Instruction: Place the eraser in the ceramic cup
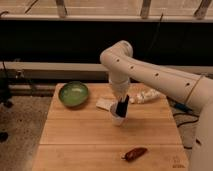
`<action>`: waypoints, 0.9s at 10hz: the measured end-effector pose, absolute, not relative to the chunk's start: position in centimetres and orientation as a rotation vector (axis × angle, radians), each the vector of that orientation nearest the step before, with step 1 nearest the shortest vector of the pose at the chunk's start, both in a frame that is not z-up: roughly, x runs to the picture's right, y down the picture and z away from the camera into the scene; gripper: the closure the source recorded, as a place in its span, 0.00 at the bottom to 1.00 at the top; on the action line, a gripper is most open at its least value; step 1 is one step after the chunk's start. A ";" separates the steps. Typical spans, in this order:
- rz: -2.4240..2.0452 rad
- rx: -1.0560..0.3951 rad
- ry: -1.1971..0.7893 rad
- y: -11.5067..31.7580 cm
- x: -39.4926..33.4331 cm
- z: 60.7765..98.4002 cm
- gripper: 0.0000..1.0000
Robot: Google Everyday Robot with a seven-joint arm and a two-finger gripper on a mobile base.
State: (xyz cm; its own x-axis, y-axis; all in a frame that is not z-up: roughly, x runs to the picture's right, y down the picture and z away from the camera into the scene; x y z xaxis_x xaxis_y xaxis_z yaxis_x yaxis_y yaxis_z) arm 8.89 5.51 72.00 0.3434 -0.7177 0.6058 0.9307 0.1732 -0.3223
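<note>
The small white ceramic cup point(118, 119) stands upright near the middle of the wooden table point(80, 135). My gripper point(122, 100) hangs from the white arm directly above the cup. A black elongated piece that looks like the eraser point(121, 108) sticks up out of the cup's mouth, leaning slightly right. Its top merges with the dark end of the gripper, so I cannot tell whether the gripper holds it or only touches it.
A wide green bowl point(73, 93) sits at the table's back left. A flat whitish piece point(103, 104) lies just left of the cup. A pale lumpy object point(145, 96) lies at the back right. A reddish-brown pepper-like thing point(135, 153) lies near the front edge.
</note>
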 end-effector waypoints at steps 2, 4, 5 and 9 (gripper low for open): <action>-1.203 -0.738 -0.354 5.7 8.8 72.1 0.20; -1.217 -0.734 -0.366 5.8 8.2 72.0 0.20; -1.225 -0.727 -0.371 5.7 7.9 71.8 0.20; -1.245 -0.692 -0.356 3.5 7.3 69.7 0.20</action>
State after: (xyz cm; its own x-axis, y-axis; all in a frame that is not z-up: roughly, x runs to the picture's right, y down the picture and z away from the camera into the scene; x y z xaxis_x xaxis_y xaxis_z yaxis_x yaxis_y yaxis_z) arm 7.26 3.49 69.65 0.3015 -0.7407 0.6004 0.9462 0.1547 -0.2843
